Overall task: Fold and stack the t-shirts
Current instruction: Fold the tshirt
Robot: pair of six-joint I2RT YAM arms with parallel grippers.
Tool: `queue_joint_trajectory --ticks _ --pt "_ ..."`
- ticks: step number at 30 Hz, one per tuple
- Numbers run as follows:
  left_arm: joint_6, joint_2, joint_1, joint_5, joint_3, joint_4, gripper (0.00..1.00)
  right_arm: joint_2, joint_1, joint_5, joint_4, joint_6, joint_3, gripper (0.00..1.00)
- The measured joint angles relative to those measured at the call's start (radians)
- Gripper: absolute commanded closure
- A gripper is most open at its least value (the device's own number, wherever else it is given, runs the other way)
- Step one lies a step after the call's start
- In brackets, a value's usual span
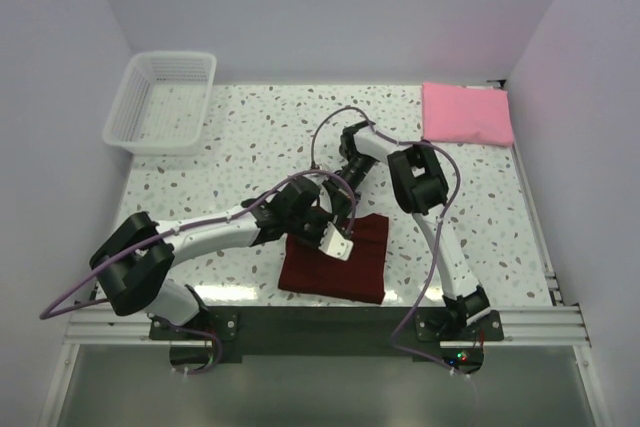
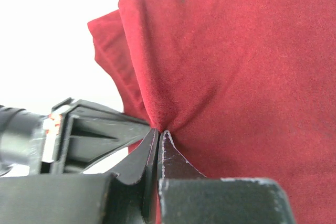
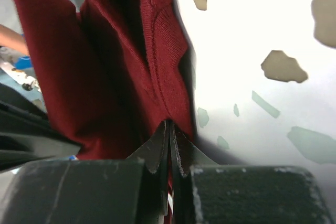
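My left jaws and right jaws are each closed tight on the shirt edge. I judge it light and limp, so I hold the edge.

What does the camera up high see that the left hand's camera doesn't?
Only the top view shows the white basket at the far left corner, the folded pink t-shirt at the far right corner, and the speckled table. Only the left wrist view shows, up close, the left gripper shut on a pinch of cloth, with creases running into its tips. Both show the red t-shirt.
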Motion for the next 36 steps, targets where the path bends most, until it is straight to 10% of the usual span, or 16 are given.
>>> queue_joint_trajectory --ticks 36 --pt "0.117 0.073 0.061 -0.081 -0.032 0.365 1.0 0.008 -0.004 -0.039 -0.02 -0.056 -0.023 1.0"
